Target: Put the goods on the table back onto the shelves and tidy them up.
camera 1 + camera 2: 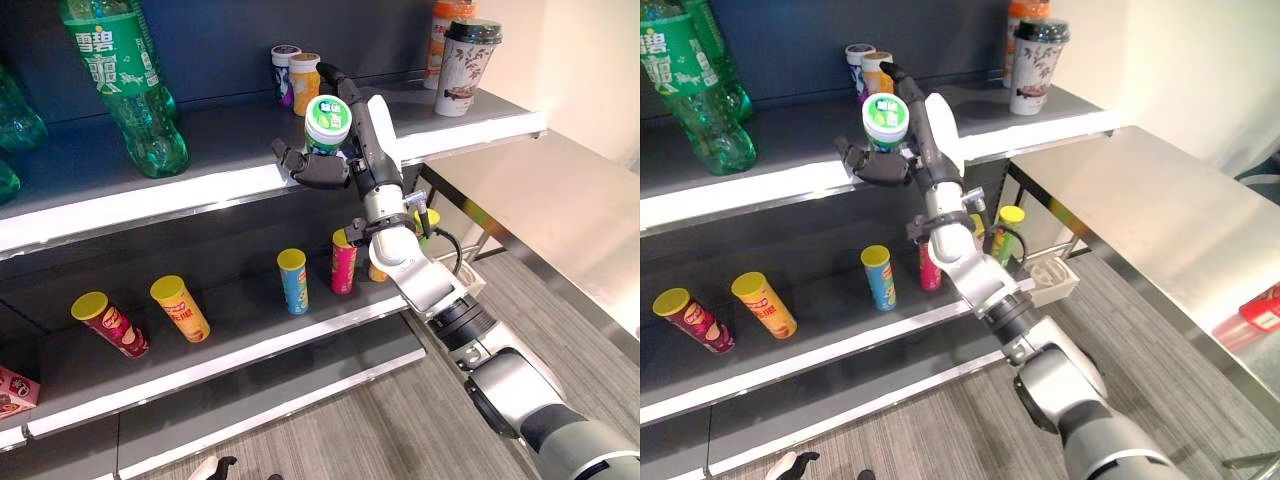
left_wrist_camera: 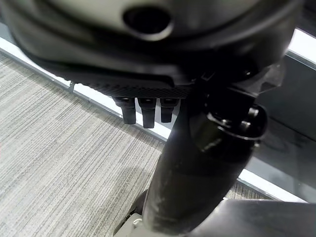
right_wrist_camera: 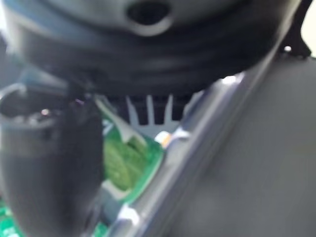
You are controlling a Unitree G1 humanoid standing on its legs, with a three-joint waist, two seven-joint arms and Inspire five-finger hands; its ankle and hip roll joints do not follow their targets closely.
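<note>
One green-lidded tub [image 1: 326, 124] gripped in the right hand [image 1: 325, 165], fingers nearly straight alongside it, raised over the front lip of the top shelf [image 1: 200, 195]; judged mid-placement, next calling for a reach inward and a level set-down beside the two small cans [image 1: 295, 76]. Left hand [image 2: 148, 111] low over the floor, fingers hanging relaxed, holding nothing. Hidden under the fingers: most of the tub's body.

White Chinese characters run down the label of the green bottle [image 1: 125, 85], standing well apart from the fingers [image 1: 300, 165]; other labels remain illegible.
</note>
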